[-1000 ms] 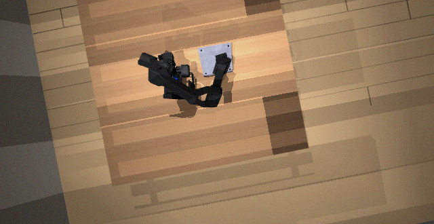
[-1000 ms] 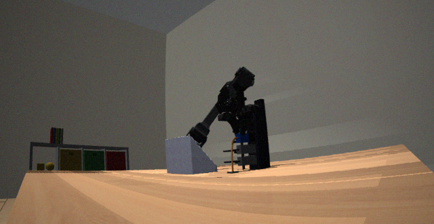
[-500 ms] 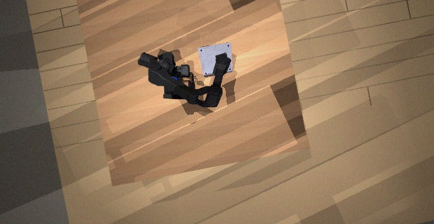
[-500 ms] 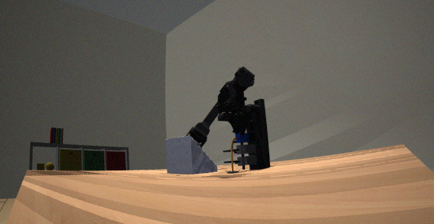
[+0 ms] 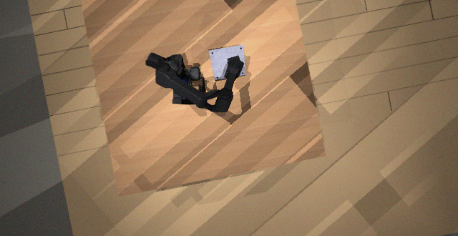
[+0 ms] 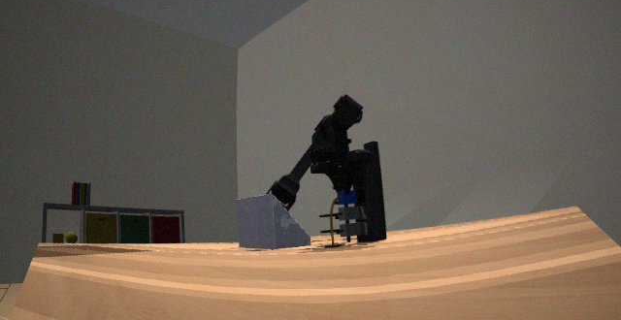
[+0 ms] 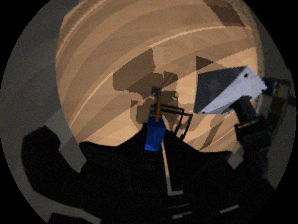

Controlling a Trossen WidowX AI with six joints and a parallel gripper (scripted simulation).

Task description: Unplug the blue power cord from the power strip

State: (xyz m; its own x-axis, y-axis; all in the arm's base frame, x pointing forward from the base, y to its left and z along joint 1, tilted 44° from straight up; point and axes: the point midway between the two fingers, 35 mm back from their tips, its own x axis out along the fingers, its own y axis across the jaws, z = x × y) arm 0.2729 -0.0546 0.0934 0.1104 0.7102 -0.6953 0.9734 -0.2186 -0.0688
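One claw (image 6: 345, 191), clamped down tight on the blue plug (image 6: 346, 197) — fingers nearly closed around it. Plug sits about halfway up the upright black power strip (image 6: 374, 189) on the wooden table (image 6: 437, 272), orange cord (image 6: 332, 218) hanging beside it.

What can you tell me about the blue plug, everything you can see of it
The blue plug is a small, blocky piece of solid blue, plastic-looking. It sits against the upright black power strip, above two grey plugs. The tool is shut on it from above. An orange cord hangs just below it to the table. Whether it is seated in the strip is unclear.
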